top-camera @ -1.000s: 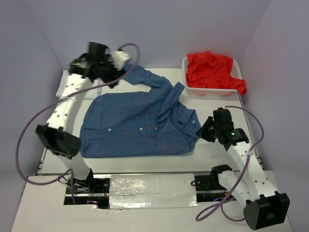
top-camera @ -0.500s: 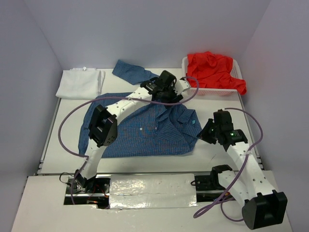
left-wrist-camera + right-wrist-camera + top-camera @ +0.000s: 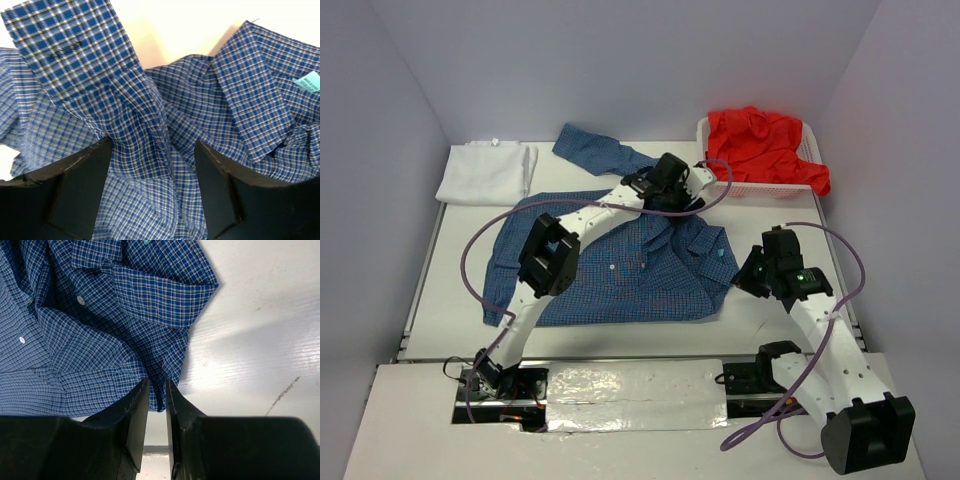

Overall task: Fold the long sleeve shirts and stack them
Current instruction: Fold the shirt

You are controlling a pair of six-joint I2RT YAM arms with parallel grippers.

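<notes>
The blue checked shirt [image 3: 620, 265] lies spread on the table, one sleeve [image 3: 595, 148] trailing to the back. My left gripper [image 3: 672, 196] hovers over the bunched cloth near the collar. In the left wrist view its jaws [image 3: 154, 150] stand open with a ridge of blue checked sleeve [image 3: 145, 130] between them. My right gripper [image 3: 745, 272] is at the shirt's right edge, and in the right wrist view [image 3: 157, 390] it is slightly open above the shirt's edge [image 3: 160, 365]. A folded white shirt [image 3: 485, 172] lies at the back left. A red shirt [image 3: 765, 145] is heaped in the basket.
The white mesh basket [image 3: 750, 188] stands at the back right, close to my left gripper. Bare white table [image 3: 260, 330] lies to the right of the shirt. The left arm's cable [image 3: 480, 240] loops over the shirt's left side.
My left arm has swung from the back left corner across to the collar area near the basket, leaving the sleeve lying at the back. The right gripper has stayed above the shirt's edge.
</notes>
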